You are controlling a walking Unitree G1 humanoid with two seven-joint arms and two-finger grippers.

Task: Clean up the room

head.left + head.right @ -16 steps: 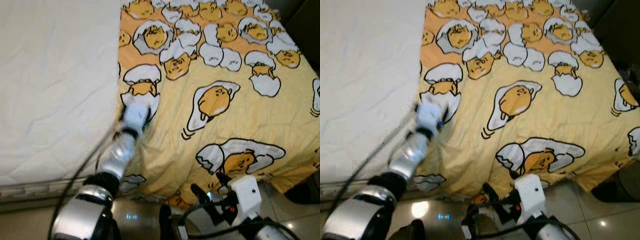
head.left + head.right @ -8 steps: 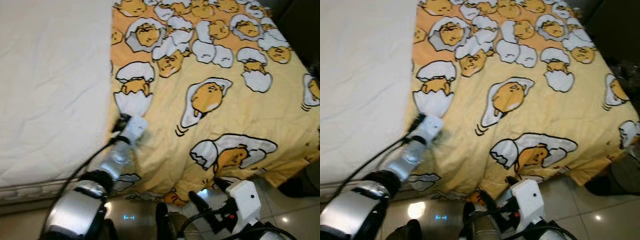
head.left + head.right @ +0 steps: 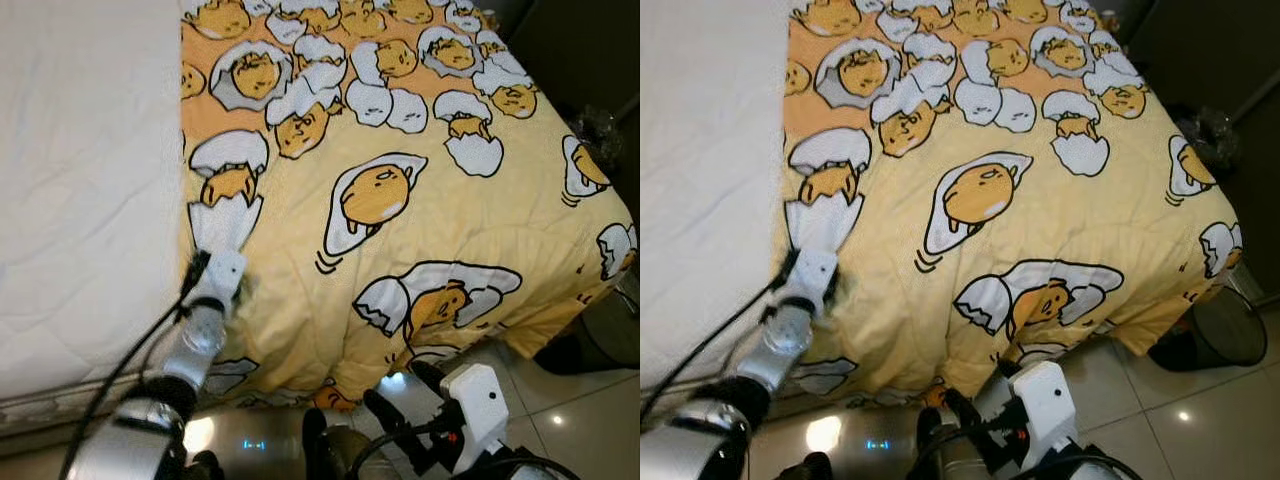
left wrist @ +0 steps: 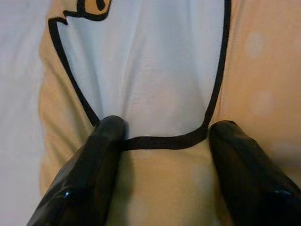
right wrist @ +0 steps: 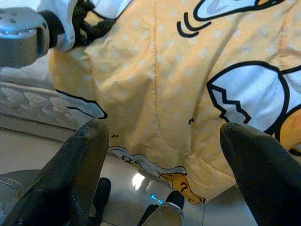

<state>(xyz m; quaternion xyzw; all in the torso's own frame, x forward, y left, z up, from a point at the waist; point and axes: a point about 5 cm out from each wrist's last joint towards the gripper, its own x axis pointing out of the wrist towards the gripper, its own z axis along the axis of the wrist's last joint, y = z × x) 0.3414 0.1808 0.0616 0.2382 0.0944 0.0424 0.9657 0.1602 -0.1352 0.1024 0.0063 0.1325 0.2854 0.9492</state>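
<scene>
A yellow blanket [image 3: 400, 130] printed with egg characters covers the right part of the bed and hangs over its near edge. The white mattress [image 3: 80, 180] lies bare on the left. My left gripper [image 3: 197, 272] rests on the blanket's left border, just below a white eggshell print. In the left wrist view it [image 4: 162, 134] is open, with both black fingertips [image 4: 110, 129] pressed onto creased fabric. My right gripper [image 3: 405, 392] hangs low over the floor before the blanket's hanging edge. It [image 5: 164, 136] is open with nothing between its fingers.
Glossy tiled floor [image 3: 560, 400] runs along the foot of the bed. A dark waste bin [image 3: 1220, 325] stands at the bed's right corner. Dark clutter [image 3: 600, 125] sits beside the bed on the right. A black cable [image 3: 130, 355] trails along my left arm.
The camera has swung right, so the bed sits further left in the picture. My left gripper has slid down the blanket's border toward the near edge. The right gripper stays low.
</scene>
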